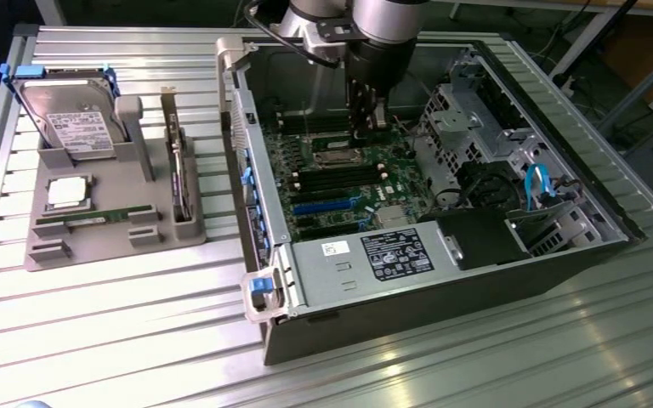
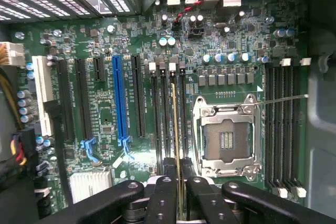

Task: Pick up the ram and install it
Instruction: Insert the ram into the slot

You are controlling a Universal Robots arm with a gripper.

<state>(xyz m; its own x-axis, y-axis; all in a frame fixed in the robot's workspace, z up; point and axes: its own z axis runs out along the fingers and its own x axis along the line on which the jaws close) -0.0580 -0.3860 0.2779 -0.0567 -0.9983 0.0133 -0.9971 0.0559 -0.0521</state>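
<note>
My gripper [image 2: 178, 170] is shut on the ram [image 2: 175, 124], which I see edge-on as a thin gold-green strip running away from the black fingers [image 2: 166, 187]. It hangs over the bank of black memory slots [image 2: 168, 108] next to the open processor socket [image 2: 227, 137] on the green motherboard. In the exterior view the gripper [image 1: 370, 127] reaches down into the open computer case [image 1: 440, 280], with the ram [image 1: 374, 117] held upright over the board. I cannot tell whether the ram touches a slot.
A second bank of memory slots [image 2: 283, 124] lies on the socket's other side. A blue expansion slot [image 2: 120, 103] and black slots sit nearby. At the exterior view's left, a grey tray [image 1: 111, 246] holds a hard drive [image 1: 71, 119], a square chip [image 1: 68, 191] and a green stick [image 1: 91, 217].
</note>
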